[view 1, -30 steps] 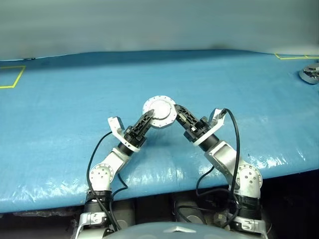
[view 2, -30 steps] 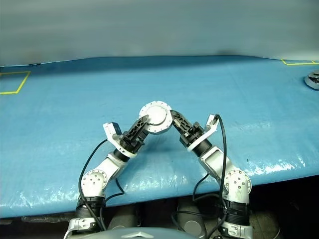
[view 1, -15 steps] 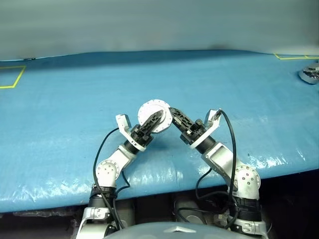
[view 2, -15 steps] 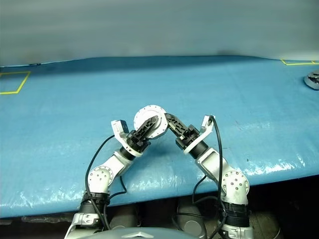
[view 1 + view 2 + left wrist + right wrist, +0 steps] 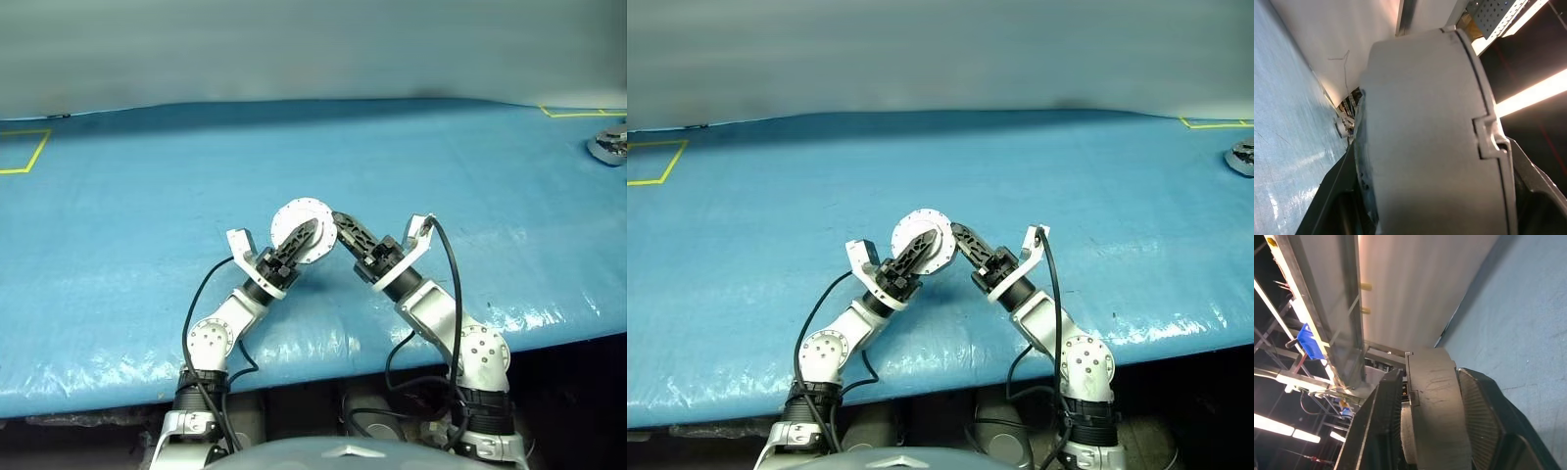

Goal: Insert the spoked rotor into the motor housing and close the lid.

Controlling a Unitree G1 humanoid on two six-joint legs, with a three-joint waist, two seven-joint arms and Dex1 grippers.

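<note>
The motor housing (image 5: 291,216) is a round silver-grey piece held up over the blue table, its flat face with a ring of small rim holes turned toward me. My left gripper (image 5: 304,236) is shut on it; one black finger (image 5: 1327,196) lies across its flat face. My right gripper (image 5: 339,219) is at the housing's right edge, and the grey wall (image 5: 1437,401) runs straight up in front of it. A seam circles that wall; whether the lid is on it I cannot tell. The spoked rotor is out of view.
A blue tarp covers the table (image 5: 147,196), whose front edge runs just below my arms. A small round silver part (image 5: 608,145) lies at the far right edge. Yellow tape marks sit at the far left (image 5: 24,152) and far right (image 5: 578,111).
My left gripper has come in from the housing's left edge and closed over its face. The housing has shifted slightly left and down. The right gripper stays at its right edge.
</note>
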